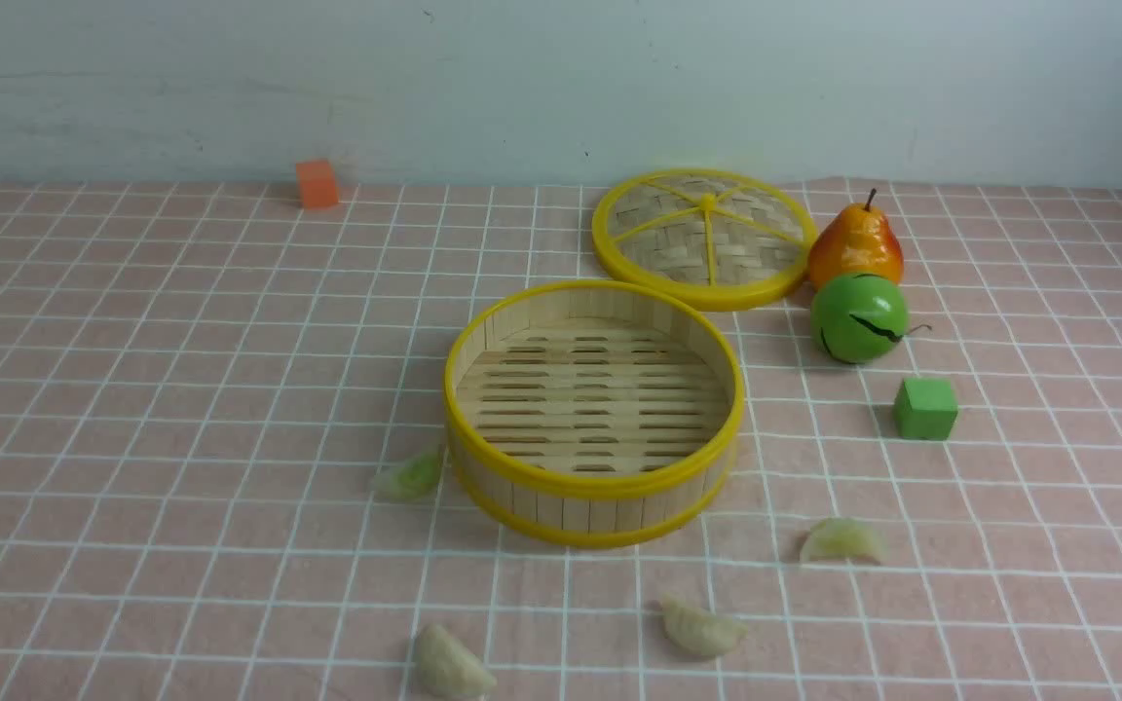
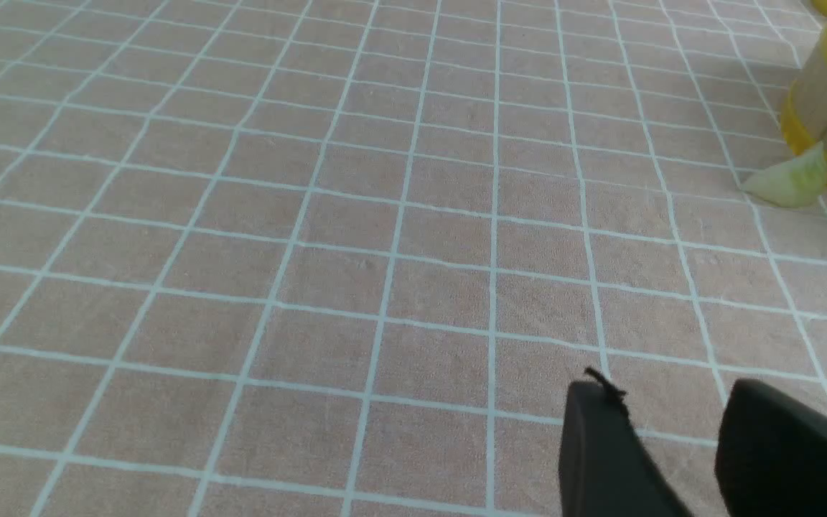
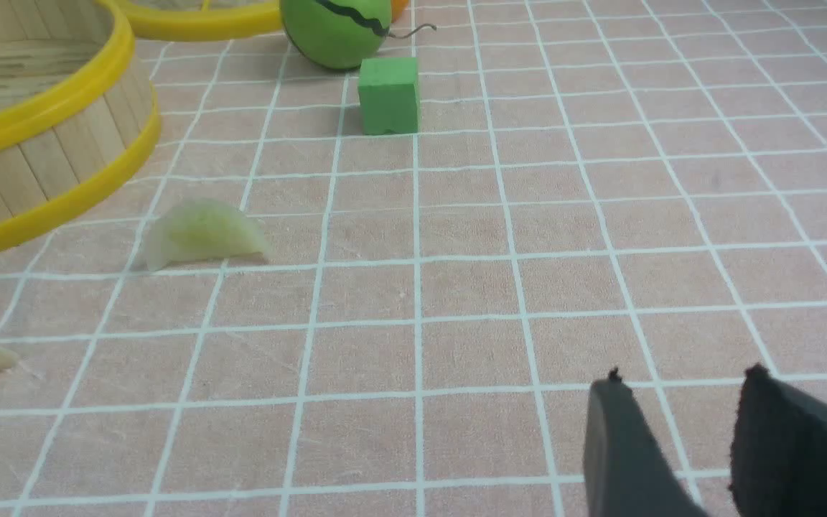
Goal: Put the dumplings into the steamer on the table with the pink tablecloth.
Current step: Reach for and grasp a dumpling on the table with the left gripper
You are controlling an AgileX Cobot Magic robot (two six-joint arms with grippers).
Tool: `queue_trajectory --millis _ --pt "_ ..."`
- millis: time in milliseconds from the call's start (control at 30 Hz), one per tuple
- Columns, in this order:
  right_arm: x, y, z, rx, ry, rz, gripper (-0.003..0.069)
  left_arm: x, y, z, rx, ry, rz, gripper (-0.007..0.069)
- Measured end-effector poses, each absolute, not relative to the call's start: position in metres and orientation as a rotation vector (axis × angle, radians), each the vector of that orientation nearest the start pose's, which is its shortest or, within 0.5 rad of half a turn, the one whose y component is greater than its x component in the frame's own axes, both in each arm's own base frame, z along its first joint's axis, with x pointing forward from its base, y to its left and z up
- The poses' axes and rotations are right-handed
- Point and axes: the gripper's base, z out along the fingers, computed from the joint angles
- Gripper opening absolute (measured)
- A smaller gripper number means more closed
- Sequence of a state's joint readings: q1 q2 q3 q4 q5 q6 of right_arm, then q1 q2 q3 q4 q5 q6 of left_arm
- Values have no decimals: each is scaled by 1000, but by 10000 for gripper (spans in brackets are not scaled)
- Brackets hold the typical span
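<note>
4 dumplings (image 1: 843,540) on pink tablecloth (image 1: 181,389): 1 at steamer (image 1: 592,482) left wall, 3 nearer. Look light, soft, slippery; pinch gently across plump middle. Left gripper (image 2: 672,459), right gripper (image 3: 679,445) parted, empty.

Left claw (image 2: 672,406) and right claw (image 3: 680,391) hover low (both parted, empty).

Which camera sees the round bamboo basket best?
The front view. It shows the whole steamer, the full ring and its slatted floor, with nothing inside. The left wrist view catches only a bit of its wall at the picture's edge, next to a dumpling. The right wrist view shows just one side.
</note>
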State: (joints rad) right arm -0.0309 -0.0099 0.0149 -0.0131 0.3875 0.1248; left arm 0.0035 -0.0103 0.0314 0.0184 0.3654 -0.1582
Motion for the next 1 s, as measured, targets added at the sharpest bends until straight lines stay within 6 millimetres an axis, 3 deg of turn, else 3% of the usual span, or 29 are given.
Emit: queue_trajectory --millis 1000 --pt "52 -2 174 133 1871 44 239 53 -1 170 -110 1868 -109 238"
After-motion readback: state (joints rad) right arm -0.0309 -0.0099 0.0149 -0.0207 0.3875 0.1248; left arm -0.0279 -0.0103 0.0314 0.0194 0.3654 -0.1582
